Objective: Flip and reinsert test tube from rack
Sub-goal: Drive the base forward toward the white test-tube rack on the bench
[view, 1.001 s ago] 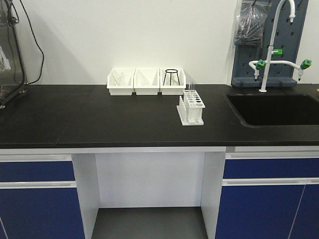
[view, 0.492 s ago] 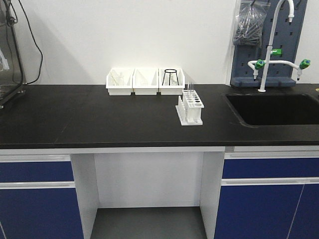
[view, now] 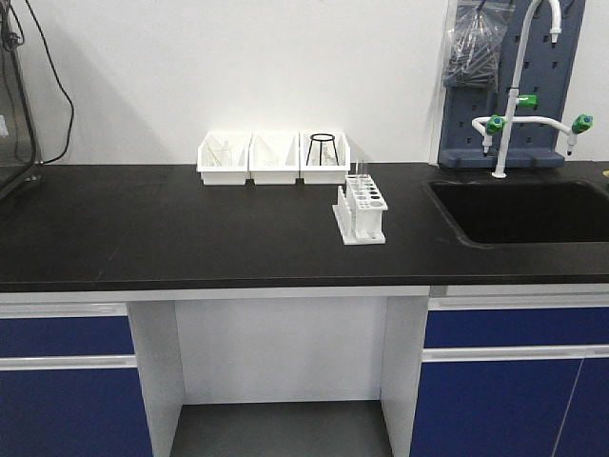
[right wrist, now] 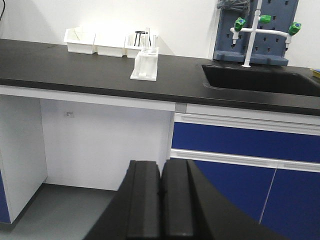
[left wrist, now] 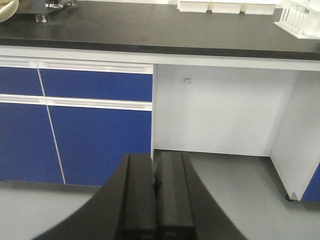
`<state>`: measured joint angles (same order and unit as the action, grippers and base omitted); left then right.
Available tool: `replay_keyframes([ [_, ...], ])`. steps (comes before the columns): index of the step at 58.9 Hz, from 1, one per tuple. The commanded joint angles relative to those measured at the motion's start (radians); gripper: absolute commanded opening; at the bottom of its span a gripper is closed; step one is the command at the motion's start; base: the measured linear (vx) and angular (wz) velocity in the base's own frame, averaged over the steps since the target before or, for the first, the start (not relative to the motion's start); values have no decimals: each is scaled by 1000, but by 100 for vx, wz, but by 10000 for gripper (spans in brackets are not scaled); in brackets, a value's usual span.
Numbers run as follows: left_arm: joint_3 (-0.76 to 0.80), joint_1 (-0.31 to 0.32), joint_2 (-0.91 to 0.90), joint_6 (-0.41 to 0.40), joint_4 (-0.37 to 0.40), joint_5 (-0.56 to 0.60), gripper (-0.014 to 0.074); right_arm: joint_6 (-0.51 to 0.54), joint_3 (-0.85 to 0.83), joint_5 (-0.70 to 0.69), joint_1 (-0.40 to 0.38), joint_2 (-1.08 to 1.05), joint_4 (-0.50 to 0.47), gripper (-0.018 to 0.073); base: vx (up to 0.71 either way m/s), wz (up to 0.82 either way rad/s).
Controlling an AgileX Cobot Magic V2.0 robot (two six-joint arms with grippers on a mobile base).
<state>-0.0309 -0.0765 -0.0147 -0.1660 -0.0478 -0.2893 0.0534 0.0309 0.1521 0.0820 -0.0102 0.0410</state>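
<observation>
**Front view.** We see the rack [view: 363, 211] standing on the black worktop [view: 190, 228]. It sits just in front of the rightmost of three white bins [view: 274, 157] and to the left of the sink [view: 523, 209]. A thin, clear test tube [view: 360, 174] rises upright from a hole near the rack's rear, though its outline is faint. Neither arm appears here.

**Left wrist view.** The left end effector [left wrist: 155, 162] hangs in front of the worktop, just above its level. Its jaws are clenched together with nothing between them. Only a corner of the rack [left wrist: 300, 20] shows at the upper right edge, well apart from it.

**Right wrist view.** The right end effector [right wrist: 161, 167] is likewise clenched on nothing, above worktop level. The rack [right wrist: 145, 65] lies ahead and slightly to the left, with the test tube [right wrist: 148, 37] projecting above its top plate.

**Handling.** We judge the tube to be light, stiff, smooth-walled and brittle. The sensible hold is on the exposed length above the top plate, with a modest squeeze. The lift should run straight along the tube's axis until it clears the hole. The rack looks like light plastic, so it may lift or tip if the tube binds. No step of the task appears to have been started.
</observation>
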Motion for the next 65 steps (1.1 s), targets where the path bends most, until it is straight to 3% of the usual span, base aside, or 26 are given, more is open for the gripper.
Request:
replay_keyframes([
  [1, -1, 7, -13, 0, 4, 86, -6, 2, 1, -88, -3, -10, 4, -8, 11, 3],
  [65, -1, 7, -13, 0, 4, 86, -6, 2, 1, -87, -3, -10, 4, -8, 18, -1],
])
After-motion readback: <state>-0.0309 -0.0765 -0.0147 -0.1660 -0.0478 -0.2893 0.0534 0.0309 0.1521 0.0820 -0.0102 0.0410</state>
